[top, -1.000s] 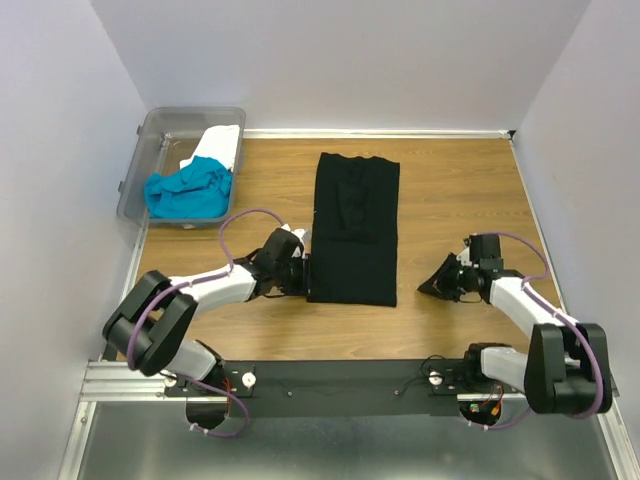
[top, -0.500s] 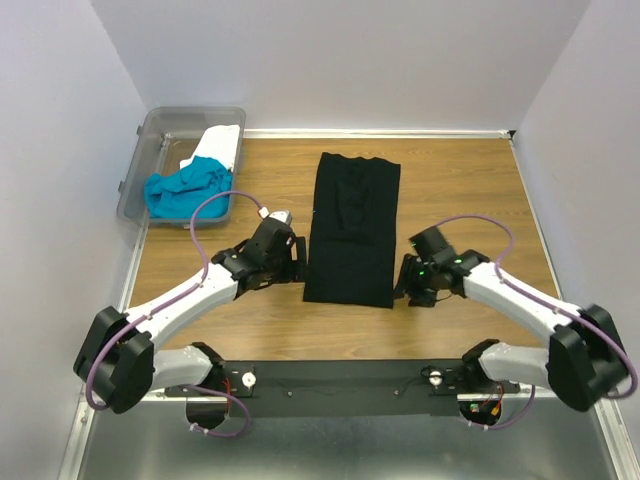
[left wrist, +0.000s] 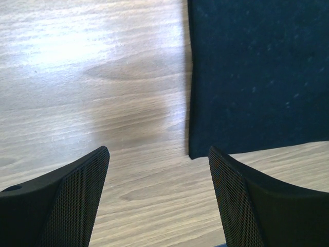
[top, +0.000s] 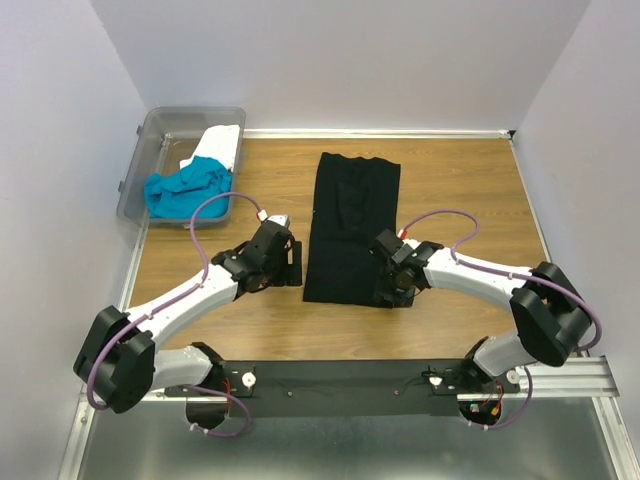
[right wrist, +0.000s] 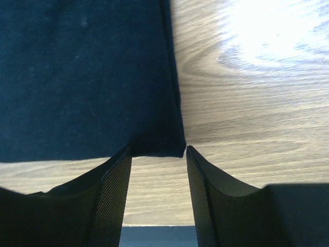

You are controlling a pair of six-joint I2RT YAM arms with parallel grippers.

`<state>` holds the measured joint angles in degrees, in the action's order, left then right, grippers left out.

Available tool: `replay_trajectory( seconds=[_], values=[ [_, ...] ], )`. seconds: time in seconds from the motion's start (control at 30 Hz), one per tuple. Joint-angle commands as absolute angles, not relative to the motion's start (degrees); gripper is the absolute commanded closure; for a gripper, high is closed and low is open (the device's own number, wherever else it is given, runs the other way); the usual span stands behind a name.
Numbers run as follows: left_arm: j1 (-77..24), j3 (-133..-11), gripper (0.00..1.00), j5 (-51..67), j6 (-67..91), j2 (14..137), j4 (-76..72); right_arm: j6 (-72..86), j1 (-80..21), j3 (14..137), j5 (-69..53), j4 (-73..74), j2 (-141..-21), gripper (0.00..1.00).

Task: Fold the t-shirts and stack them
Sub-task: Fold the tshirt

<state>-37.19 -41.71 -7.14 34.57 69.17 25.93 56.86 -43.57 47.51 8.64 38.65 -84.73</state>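
Observation:
The black t-shirt [top: 352,225] lies folded into a long strip in the middle of the wooden table. My left gripper [top: 292,267] is open and empty, just left of the shirt's near left corner [left wrist: 198,149]. My right gripper [top: 388,290] is open, with its jaws on either side of the shirt's near right corner [right wrist: 172,146], low over the table. The turquoise t-shirt [top: 185,190] and the white t-shirt [top: 222,143] lie crumpled in the clear bin.
The clear plastic bin [top: 142,148] stands at the far left corner of the table. White walls close in the left, back and right sides. The arms' mounting rail runs along the near edge.
My right gripper has swung left from the table's right side to the black shirt's near right corner. My left gripper has pulled slightly back off the shirt's left edge.

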Motion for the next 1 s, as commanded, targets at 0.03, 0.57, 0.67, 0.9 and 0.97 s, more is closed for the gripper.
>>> replay_trajectory(
  seconds=[0.03,0.57,0.67,0.9,0.97],
  values=[
    [-37.1,-40.5,0.14,-7.5,32.6,69.8,24.5,60.6,-44.3,47.9,12.6,41.0,-87.4,0.47],
    [-38.1,-39.6,0.14,-5.3,31.7,74.0,22.7,62.8,-46.0,39.8,12.1,38.3,-94.7,0.79],
    [-38.5,-39.3,0.15,-5.0,32.3,74.7,22.2,62.1,-46.1,40.0,12.2,38.4,-94.5,0.96],
    [-40.3,-39.2,0.18,-4.3,35.9,77.2,20.8,59.7,-46.0,41.7,11.8,38.5,-93.1,1.0],
    [-41.0,-39.5,0.18,-4.2,36.4,78.0,20.7,59.2,-46.1,42.1,11.6,38.4,-93.1,0.99]
  ],
)
